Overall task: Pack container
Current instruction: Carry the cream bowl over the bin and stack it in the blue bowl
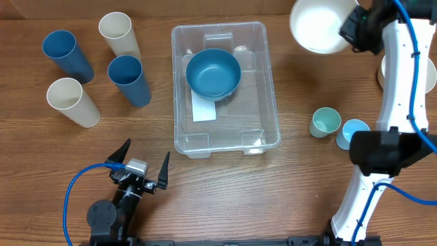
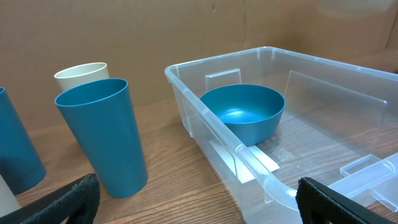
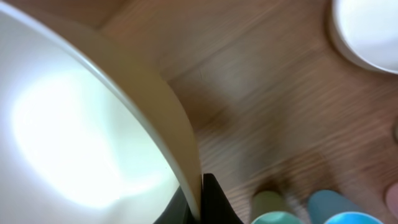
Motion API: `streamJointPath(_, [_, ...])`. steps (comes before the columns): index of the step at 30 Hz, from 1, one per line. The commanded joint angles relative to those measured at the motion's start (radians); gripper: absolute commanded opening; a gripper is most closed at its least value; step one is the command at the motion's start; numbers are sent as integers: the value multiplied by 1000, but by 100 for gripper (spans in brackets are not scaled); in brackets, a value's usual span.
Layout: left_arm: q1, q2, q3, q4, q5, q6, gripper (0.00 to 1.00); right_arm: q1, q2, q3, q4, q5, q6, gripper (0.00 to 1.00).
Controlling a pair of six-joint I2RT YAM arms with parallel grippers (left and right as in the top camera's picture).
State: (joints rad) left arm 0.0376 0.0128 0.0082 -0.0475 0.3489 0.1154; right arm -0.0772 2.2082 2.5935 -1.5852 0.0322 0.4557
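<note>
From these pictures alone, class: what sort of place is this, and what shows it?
Likely a robot lab bench: a wooden table, a brown cardboard backdrop, and tall plastic cups beside a large clear plastic bin.

Overhead, left wrist: shared container (image 1: 249, 113)

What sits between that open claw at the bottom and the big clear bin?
Nothing: bare table between left gripper and container, seen in the overhead view.

Overhead, the right arm (image 1: 399, 75) hides most of a white bowl (image 1: 430, 75) at the table's right edge and part of a light blue cup (image 1: 353, 130). The right wrist view is blurred: its cream bowl (image 3: 81, 137) runs off the left edge, and a green cup (image 3: 273, 210) is cut by the bottom
</note>
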Motion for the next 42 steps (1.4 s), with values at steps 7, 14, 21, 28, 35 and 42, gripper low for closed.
streamJointPath(7, [8,-8,-3,0,14,8,100,366,-37,161,-27,-61,-60,4])
streamJointPath(14, [8,-8,-3,0,14,8,100,471,-37,-203,239,-27,-33,4])
streamJointPath(21, [8,-8,-3,0,14,8,100,473,-37,-506,529,-90,-34,4])
streamJointPath(28, [8,-8,-3,0,14,8,100,475,-37,-593,611,-91,-45,69])
streamJointPath(35, [8,-8,-3,0,14,8,100,472,-37,-418,452,-156,-107,73])
streamJointPath(42, [8,-8,-3,0,14,8,100,238,-37,86,72,-41,-80,79])
